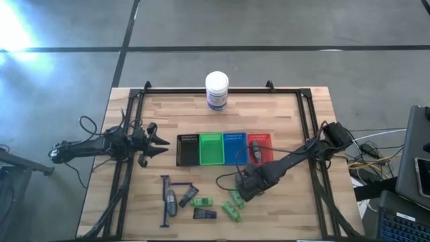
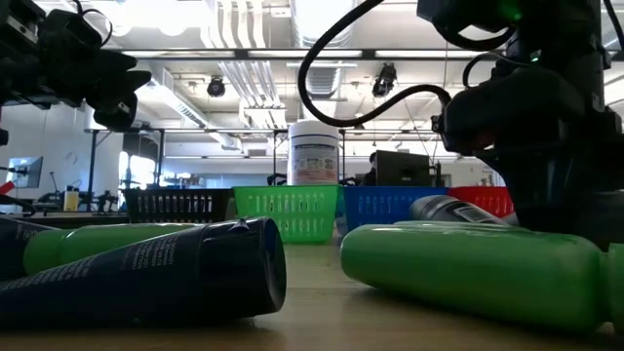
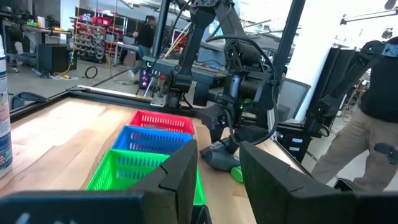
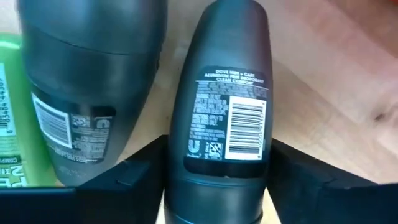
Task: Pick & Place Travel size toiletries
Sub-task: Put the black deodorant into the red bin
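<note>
High view: right gripper [image 1: 243, 190] low over toiletries [image 1: 195, 202] in front of the trays [image 1: 224, 148]; left gripper [image 1: 158, 142] waits apart, fingers parted.
Right wrist: fingers [image 4: 134, 171] flank a grey roll-on [image 4: 227, 118], touching or not, cannot tell; second roll-on [image 4: 87, 87] and green packet [image 4: 9, 99] crowd beside.

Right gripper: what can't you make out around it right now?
- High view: the right gripper and its arm cover whatever lies beneath them.
- Right wrist view: the centred grey tube is cut off by the bottom edge, and the green packet by the left edge.
- Low view: a green item in the foreground hides the gripper's tip.
</note>
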